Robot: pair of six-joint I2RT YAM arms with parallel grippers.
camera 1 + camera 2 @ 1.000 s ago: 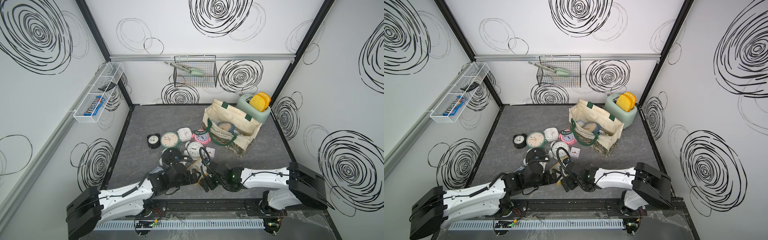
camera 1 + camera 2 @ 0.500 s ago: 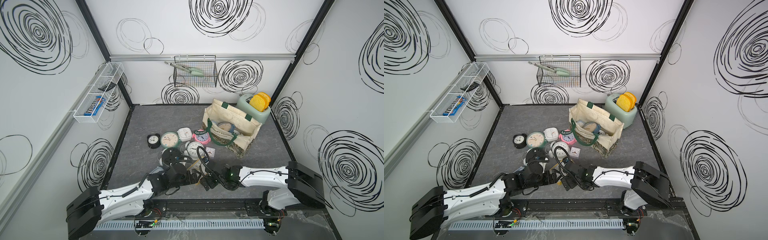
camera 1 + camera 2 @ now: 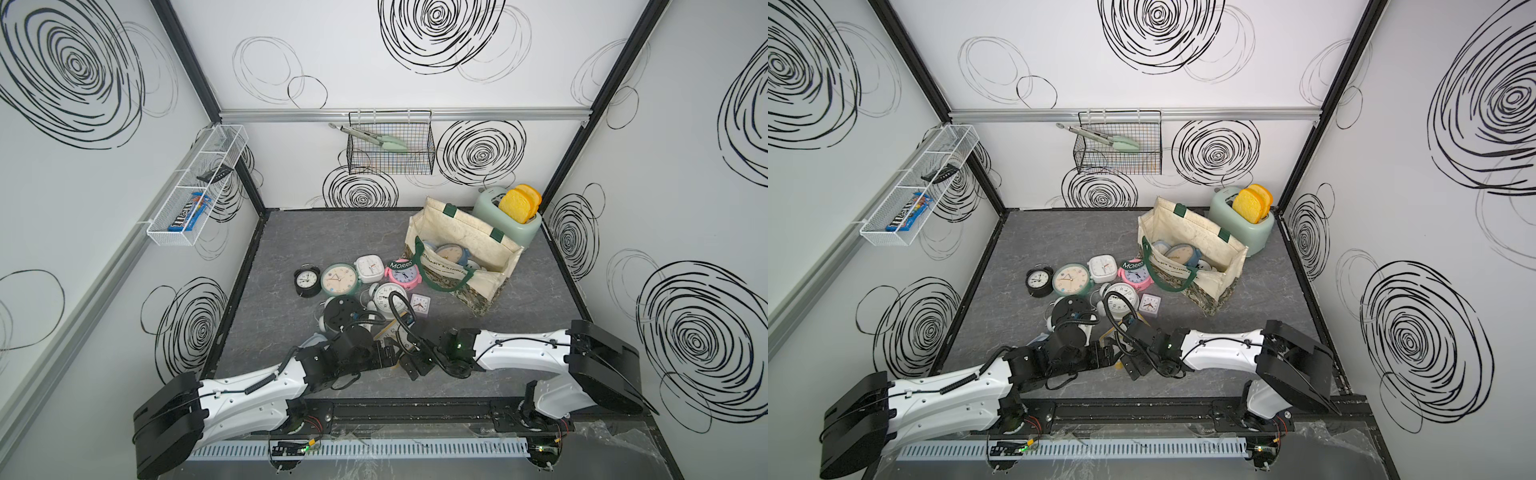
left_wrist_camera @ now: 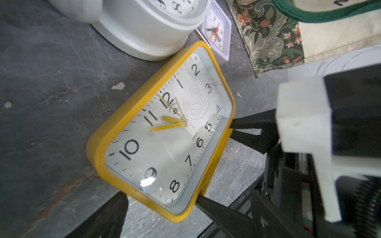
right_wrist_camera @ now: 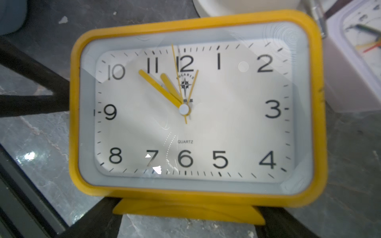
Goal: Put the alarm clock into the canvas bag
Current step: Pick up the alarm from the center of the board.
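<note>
– Grey stone-patterned floor [image 3: 332, 232] and white walls [image 3: 291, 174] with black swirl drawings: this is what both top views give. Where is the clock of the task?
– It is the yellow rectangular alarm clock [image 3: 384, 332], low at the front, between the two arms. Only a small part of it shows; the left gripper [image 3: 392, 353] and the right gripper [image 3: 409, 361] cover the rest.
– And the cream canvas bag with dark green handles [image 3: 465, 232]?
– It stands open at the back right, just beside a mint green toaster [image 3: 521, 235] with yellow toast [image 3: 517, 205]. Some clocks [image 3: 451, 253] lie already inside it. The yellow clock is on the floor, not far from the bag, and a small lilac clock lies between them.
– What does the left wrist view show?
– The yellow clock [image 4: 162, 131] has its dial upward, near a white round clock [image 4: 144, 26] and a small lilac square one [image 4: 216, 35]. The left fingers [image 4: 107, 218] are spread wide, one at each side of the clock's corner. Whether they touch the frame, I cannot tell.
– And the right wrist view?
– The dial fills almost the whole view, with both thick hands near the eleven. The right fingers [image 5: 90, 224] are also spread wide, one at each side of the clock's yellow foot [image 5: 185, 212]. Part of the lilac clock shows at the edge.
</note>
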